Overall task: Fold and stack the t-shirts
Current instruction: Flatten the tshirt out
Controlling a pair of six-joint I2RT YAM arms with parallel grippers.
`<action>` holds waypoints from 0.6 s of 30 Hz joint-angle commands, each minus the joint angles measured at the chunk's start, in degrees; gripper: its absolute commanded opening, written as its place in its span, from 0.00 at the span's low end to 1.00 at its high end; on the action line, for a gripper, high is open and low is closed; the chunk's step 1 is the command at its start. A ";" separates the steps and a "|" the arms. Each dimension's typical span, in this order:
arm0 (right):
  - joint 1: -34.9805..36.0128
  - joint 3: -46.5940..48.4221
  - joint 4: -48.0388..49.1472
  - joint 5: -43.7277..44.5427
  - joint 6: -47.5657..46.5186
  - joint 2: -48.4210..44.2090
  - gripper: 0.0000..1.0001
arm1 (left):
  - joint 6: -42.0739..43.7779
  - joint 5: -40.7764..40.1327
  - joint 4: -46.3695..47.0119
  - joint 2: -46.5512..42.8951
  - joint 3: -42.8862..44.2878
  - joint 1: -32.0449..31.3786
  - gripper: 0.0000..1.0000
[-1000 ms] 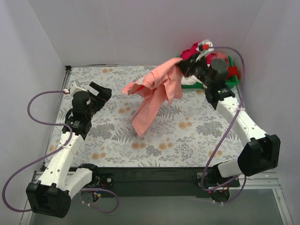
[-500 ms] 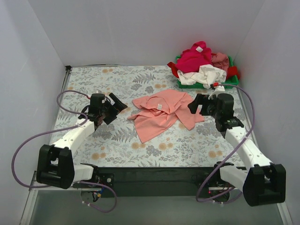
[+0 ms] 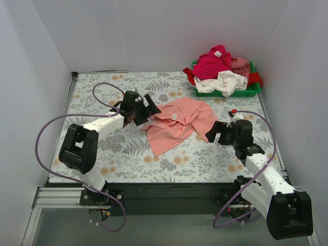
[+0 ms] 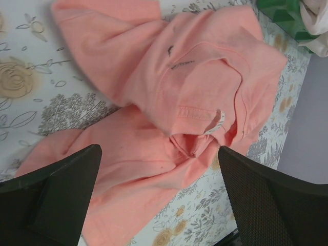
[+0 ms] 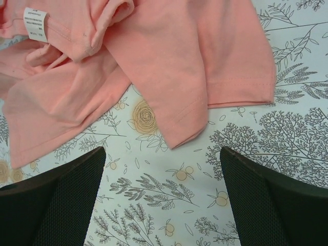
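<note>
The salmon-pink t-shirt (image 3: 177, 125) lies crumpled on the floral table, with a white label (image 5: 35, 23) showing near its collar. My left gripper (image 3: 147, 110) is open at the shirt's left edge. In the left wrist view the shirt (image 4: 195, 87) fills the space between and beyond my left gripper (image 4: 159, 169). My right gripper (image 3: 214, 131) is open just off the shirt's near right hem. In the right wrist view a hem corner (image 5: 184, 136) points toward my right gripper (image 5: 163, 169), which has only table between its fingers. Magenta (image 3: 212, 61), white (image 3: 225, 82) and dusty pink (image 3: 241, 64) t-shirts are piled at the back right.
The green tray (image 3: 253, 92) holding the pile stands in the back right corner; its corner (image 4: 282, 13) shows in the left wrist view. White walls enclose the table on three sides. Purple cables loop beside both arms.
The right gripper held the salmon-pink shirt in the air near the tray, let it go onto the table and drew back toward me. The left arm swung in to the shirt's left edge.
</note>
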 commanded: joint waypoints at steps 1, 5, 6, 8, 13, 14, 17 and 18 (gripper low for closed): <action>0.10 -0.57 1.39 1.21 0.73 -1.16 0.98 | 1.24 -0.10 0.83 2.61 3.87 -1.14 0.97; 0.10 -1.01 1.22 2.17 0.73 -1.25 0.98 | 1.60 0.33 0.74 7.01 7.99 -1.49 0.92; 0.10 -1.10 1.21 2.87 0.72 -1.25 0.98 | 1.60 0.33 0.65 7.80 8.62 -1.84 0.92; 0.10 -1.10 1.13 3.67 0.64 -0.81 0.98 | 1.86 0.59 0.65 10.26 9.93 -2.28 0.87; 0.02 -0.66 0.95 4.98 -0.06 0.33 0.98 | 0.72 1.21 0.74 14.39 13.63 -2.81 0.71; 0.01 -0.66 0.95 5.86 -0.15 0.42 0.98 | 0.72 1.21 0.74 15.18 14.24 -2.98 0.64; 0.01 -0.57 0.95 7.53 -0.59 1.56 0.98 | 0.72 1.12 0.74 15.63 15.56 -3.07 0.49; 0.01 -0.57 0.95 7.88 -0.77 1.91 0.98 | 0.72 0.77 0.74 15.63 15.91 -3.16 0.40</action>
